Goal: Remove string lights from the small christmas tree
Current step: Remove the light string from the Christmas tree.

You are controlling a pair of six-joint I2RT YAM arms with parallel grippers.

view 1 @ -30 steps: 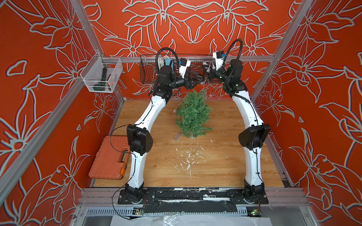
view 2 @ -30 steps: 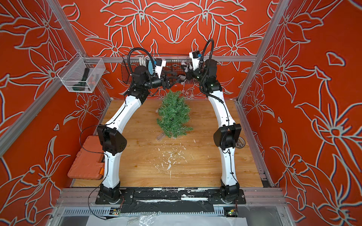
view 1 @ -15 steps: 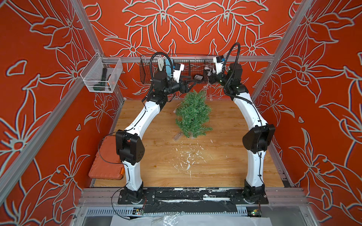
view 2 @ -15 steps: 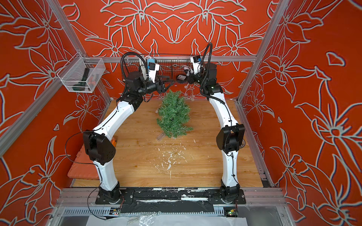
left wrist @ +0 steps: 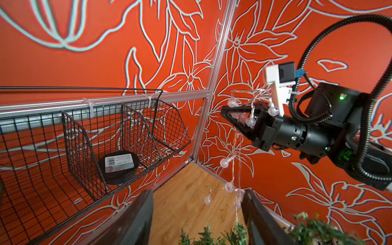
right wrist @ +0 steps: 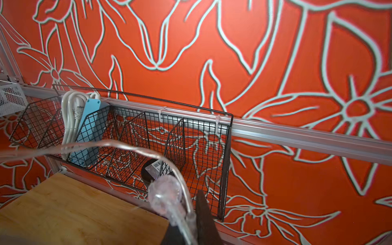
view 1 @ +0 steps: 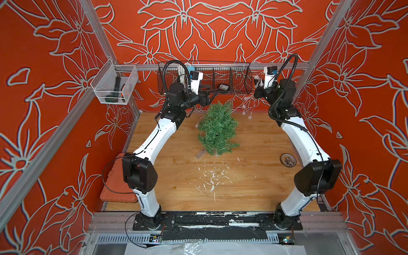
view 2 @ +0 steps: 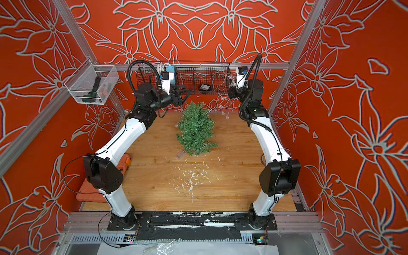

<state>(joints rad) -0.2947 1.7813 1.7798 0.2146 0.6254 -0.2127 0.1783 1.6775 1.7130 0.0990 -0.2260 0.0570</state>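
Silvery string lights [view 1: 248, 106] pulled farther right off small christmas tree [view 1: 217, 130] lying mid-tabletop [view 1: 254, 176]; clamped in right gripper [left wrist: 228, 113], raised beside wire basket [view 1: 248, 75]. Left gripper [view 1: 213, 95] parted, empty, above treetop.

Left claw [view 1: 212, 96] gapes wide, right claw [left wrist: 225, 112] is pinched tight.

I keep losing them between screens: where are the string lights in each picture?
Top view: string lights dangle from the right hand to the tree, right of centre, upper half.
Top view: same strand, just right of centre.
Left wrist: draped over the right hand, trailing down mid-right.
Right wrist: blurred bulb and wire, bottom, near centre.
Shared landmark: the wire basket.
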